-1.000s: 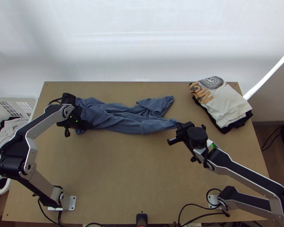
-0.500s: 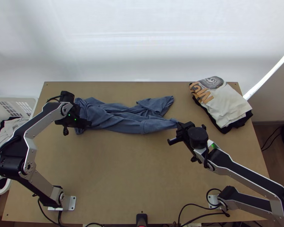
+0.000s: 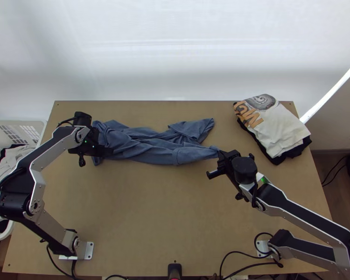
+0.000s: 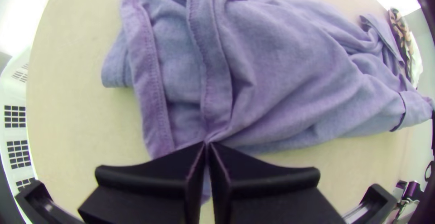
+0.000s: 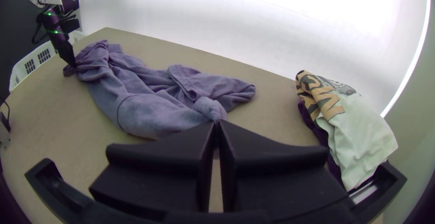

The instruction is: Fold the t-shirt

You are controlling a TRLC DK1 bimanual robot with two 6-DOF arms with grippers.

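The blue-grey t-shirt (image 3: pixel 147 148) lies bunched and stretched lengthwise across the upper half of the table. At its left end is my left gripper (image 3: pixel 107 151); in the left wrist view that gripper (image 4: pixel 207 144) is shut on the cloth close to a stitched hem, with folds gathering at the tips. My right gripper (image 3: pixel 219 156) is at the other end of the shirt. In the right wrist view the gripper (image 5: pixel 216 123) pinches a bunched tip of the shirt (image 5: pixel 149 113), its fingers closed together. Another part of the shirt angles away toward the table's back edge.
A pile of folded clothes (image 3: pixel 280 128), white with print over black, sits at the table's back right. A white basket (image 3: pixel 23 126) holding clothes stands beyond the left edge. Bare wood (image 3: pixel 147 214) stretches between the arms in front of the shirt.
My left gripper has shifted slightly left from where it was a second ago, and the shirt's left end has moved a little with it. The right arm has stayed still.
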